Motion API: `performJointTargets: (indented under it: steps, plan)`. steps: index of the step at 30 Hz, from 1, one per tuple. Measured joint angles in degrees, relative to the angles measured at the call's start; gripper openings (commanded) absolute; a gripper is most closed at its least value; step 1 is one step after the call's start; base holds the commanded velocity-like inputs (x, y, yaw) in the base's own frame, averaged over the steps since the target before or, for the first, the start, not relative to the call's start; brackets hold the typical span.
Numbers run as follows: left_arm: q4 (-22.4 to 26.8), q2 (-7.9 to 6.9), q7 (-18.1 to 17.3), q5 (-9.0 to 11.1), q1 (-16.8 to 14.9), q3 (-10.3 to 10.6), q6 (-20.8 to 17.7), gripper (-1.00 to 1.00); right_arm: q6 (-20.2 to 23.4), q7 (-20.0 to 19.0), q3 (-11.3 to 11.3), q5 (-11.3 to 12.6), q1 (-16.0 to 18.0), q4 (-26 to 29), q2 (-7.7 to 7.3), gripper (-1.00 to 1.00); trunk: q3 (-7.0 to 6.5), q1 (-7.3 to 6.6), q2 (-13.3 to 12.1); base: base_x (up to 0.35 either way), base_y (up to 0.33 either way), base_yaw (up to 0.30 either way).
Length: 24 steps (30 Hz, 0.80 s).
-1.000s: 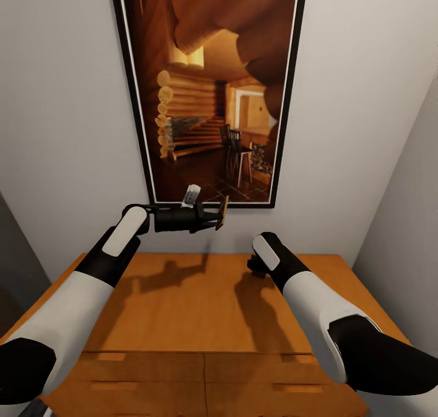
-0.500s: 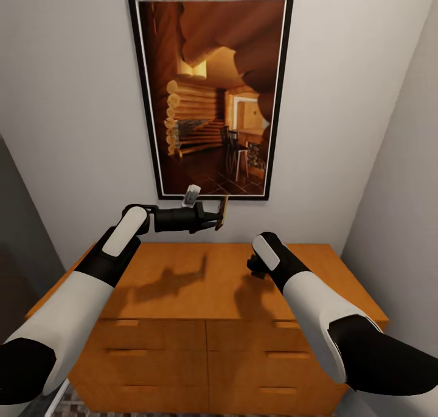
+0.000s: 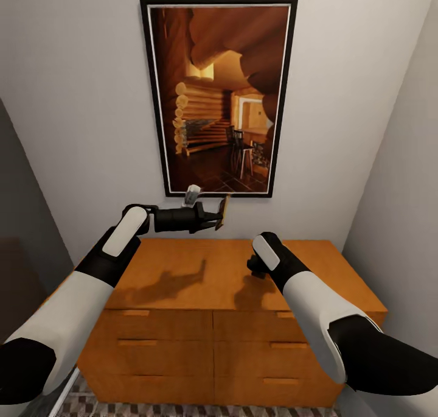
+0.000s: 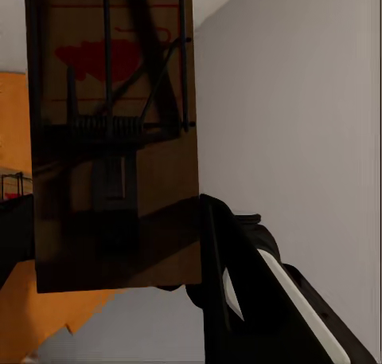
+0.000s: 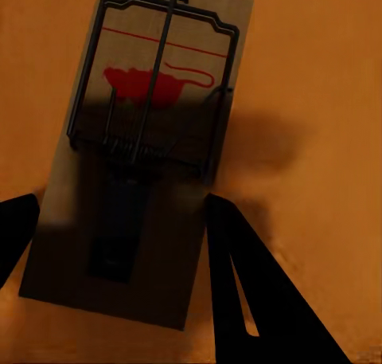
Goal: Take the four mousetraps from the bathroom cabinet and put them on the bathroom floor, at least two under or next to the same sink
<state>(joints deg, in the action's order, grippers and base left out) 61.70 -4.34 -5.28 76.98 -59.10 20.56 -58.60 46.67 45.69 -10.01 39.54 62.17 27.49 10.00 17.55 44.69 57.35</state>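
Pictured above the cabinet (image 3: 207,277), w/ left gripper (image 3: 219,217) clamped on one mousetrap (image 3: 224,212) and right gripper (image 5: 119,221) on a second (image 5: 143,141) — best kept pinched firm & level en route to bathroom floor (image 3: 182,408)

A tall black-framed picture (image 3: 221,94) of a log-cabin interior hangs on the plain pale wall (image 3: 79,100), directly above an orange-brown wooden cabinet (image 3: 213,350) with plain drawer fronts that stands against that wall. Grey side walls close in on either side of the cabinet. A strip of patterned tile floor (image 3: 182,409) shows at the cabinet's foot.
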Motion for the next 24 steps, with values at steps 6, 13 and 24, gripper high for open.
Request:
performJointTargets:
  steps: [6, 13, 24]
  plan:
    - [0.0, 0.0, 0.0, -0.03, 0.0, 0.0, 0.0, -1.0, 0.01, -0.03, 0.0, -0.01, 0.0, 0.01, 0.0, -1.0, -0.32, 0.0, 0.0, -0.225, 0.214, 0.14]
    - [-0.02, 0.0, 0.07, -0.07, 0.0, 0.0, 0.0, -1.0, 0.02, -0.02, 0.0, -0.04, 0.0, 0.01, 0.0, -1.0, -0.77, 0.01, 0.0, -0.251, 0.207, 0.153]
    - [-1.66, 0.16, 0.74, -0.21, 0.0, 0.31, 0.08, -1.0, -0.01, 0.02, 0.0, 0.08, 0.0, 0.0, 0.0, -1.0, -0.91, 0.0, 0.0, -0.261, 0.162, 0.026]
